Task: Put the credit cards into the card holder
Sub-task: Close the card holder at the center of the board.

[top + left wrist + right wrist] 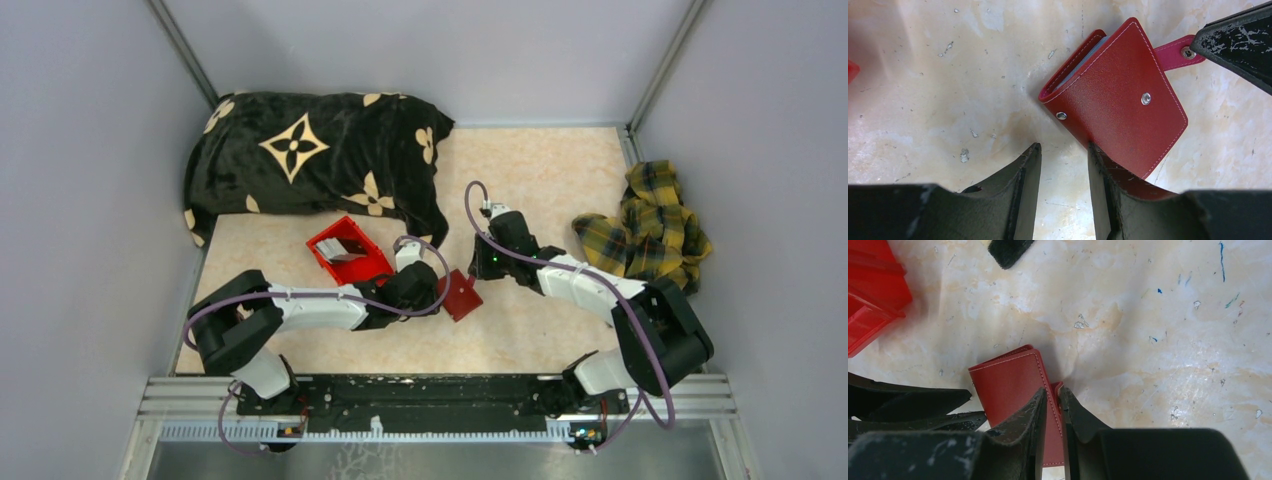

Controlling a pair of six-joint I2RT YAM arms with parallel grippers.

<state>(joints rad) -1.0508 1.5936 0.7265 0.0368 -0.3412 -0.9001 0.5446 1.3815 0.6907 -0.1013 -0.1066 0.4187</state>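
The card holder is a dark-red folded wallet lying flat on the table between both grippers; it also shows in the left wrist view and the right wrist view. Its snap tab sticks out toward my right gripper, whose jaws stand a narrow gap apart with the tab's end between the tips; whether they press it I cannot tell. My left gripper is open over bare table at the wallet's near edge. The pale credit cards lie in a red bin.
The bright red plastic bin stands just left of the wallet, beside my left arm. A black blanket with tan flowers fills the back left. A yellow plaid cloth lies at the right edge.
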